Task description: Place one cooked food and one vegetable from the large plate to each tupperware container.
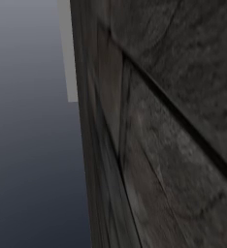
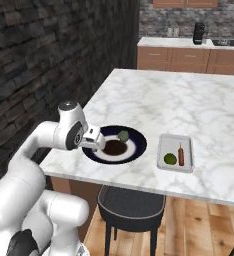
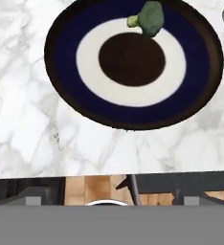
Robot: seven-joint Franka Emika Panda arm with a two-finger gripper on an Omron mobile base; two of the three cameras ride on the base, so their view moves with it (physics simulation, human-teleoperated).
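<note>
We see the gripper (image 2: pixel 100 141) just above the near-left rim of the plate (image 2: pixel 138 145), jaws wide and holding nothing. On the plate lies broccoli beside the dark round centre. The tray (image 2: pixel 161 150), just right, holds a green piece (image 2: pixel 170 159) and what may be a sausage (image 2: pixel 181 154).

- A dark stone wall (image 1: pixel 173 121) fills the frame from twelve through five o'clock.
- Grey-blue blank background (image 1: pixel 28 145) at nine o'clock.
- A pale strip (image 1: pixel 69 58) at eleven o'clock beside the wall's edge.
</note>
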